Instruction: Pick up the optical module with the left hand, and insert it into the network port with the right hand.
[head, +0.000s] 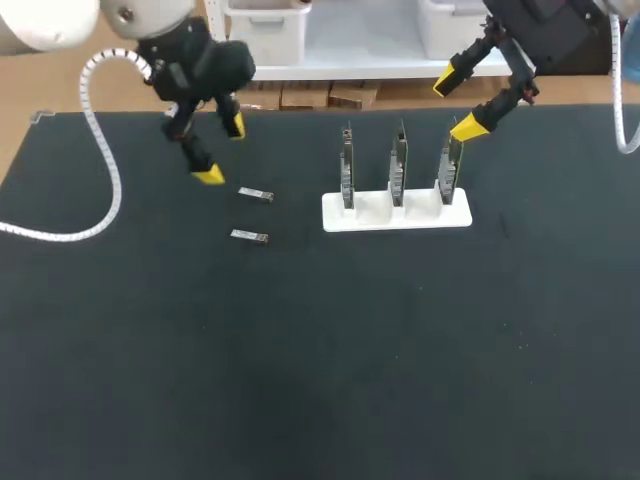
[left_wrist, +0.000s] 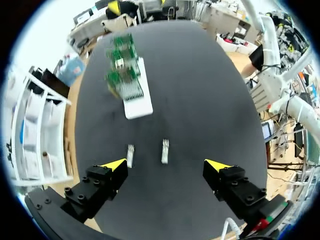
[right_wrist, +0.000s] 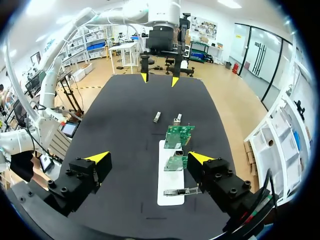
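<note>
Beside spread left gripper, two slim silvery optical modules; right gripper spread too.

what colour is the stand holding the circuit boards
White. The stand shows best in the head view.

No readable text, label, number or sign on circuit boards, optical modules, white holder

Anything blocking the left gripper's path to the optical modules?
Nothing visible. The left gripper hangs open over the black table; one optical module lies just ahead of it, the second module beside that one.
</note>
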